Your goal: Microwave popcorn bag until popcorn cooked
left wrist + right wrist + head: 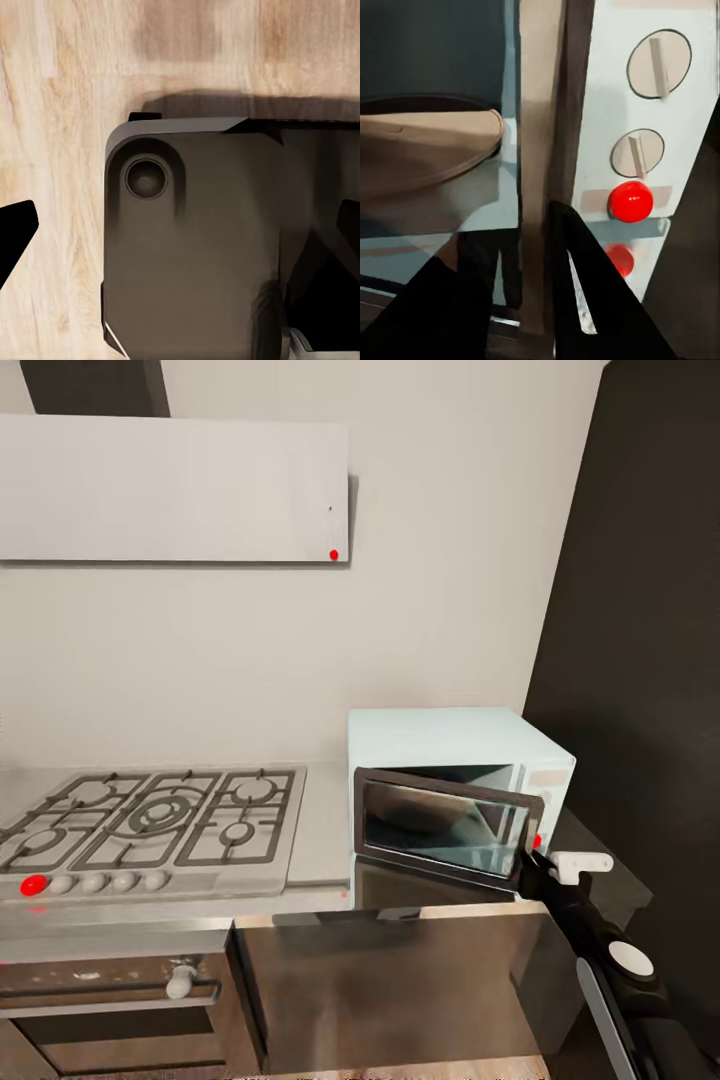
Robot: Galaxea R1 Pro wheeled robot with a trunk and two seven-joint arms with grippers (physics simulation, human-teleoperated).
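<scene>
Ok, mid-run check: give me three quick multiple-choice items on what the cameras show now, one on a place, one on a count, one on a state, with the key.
1. Where does the microwave stand relative to the gas hob?
A. to its left
B. to its right
C. behind it

2. How many white knobs sit above the red button on the microwave panel?
A. one
B. two
C. four

3. What state is the microwave door in?
A. partly open
B. fully shut
C. taken off

Key: 1 B, the head view shows the hob on the left and the microwave on the right of the countertop. 2 B, the right wrist view shows two knobs stacked over the button. 3 A, the door stands swung out from the cavity, with the right gripper at its free edge.
</scene>
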